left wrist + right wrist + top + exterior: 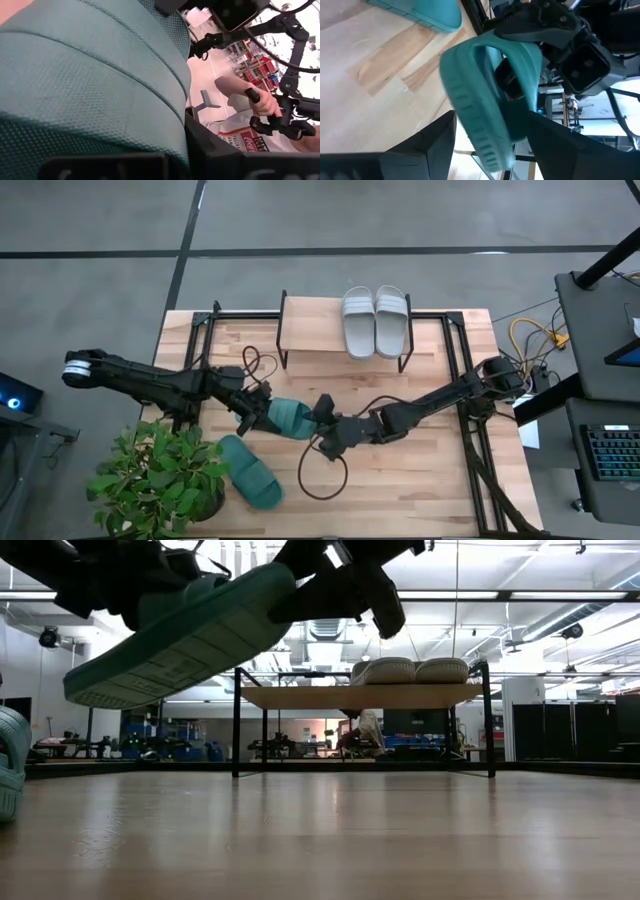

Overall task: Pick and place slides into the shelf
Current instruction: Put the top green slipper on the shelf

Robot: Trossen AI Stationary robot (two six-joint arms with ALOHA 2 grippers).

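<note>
One teal slide (290,418) hangs in the air over the table's middle, its sole (190,640) tilted with the left end lower. My left gripper (255,412) is shut on it from the left. My right gripper (325,420) meets its right end (320,585). In the right wrist view the slide (485,115) shows end-on between my right fingers. A second teal slide (250,470) lies flat on the table near the plant. Two light grey slides (375,320) rest side by side, soles down, on the shelf (310,330). My left gripper holds the teal slide by its broad strap (520,50), one finger under the strap's arch and one on top of it. It comes level from the table's left. The slide is lifted clear and tilted. My right gripper has the slide's right end between its two fingers (440,142), across the slide's width, coming from the table's right. The sole's ridged edge (470,125) lies against one finger and the strap side against the other. The slide is clear of the table.
A potted plant (160,475) stands at the near left corner, close to the lying slide. Cables loop on the table near my right arm (320,480). The shelf's left half is bare. A person's hand (265,102) shows in the room beyond.
</note>
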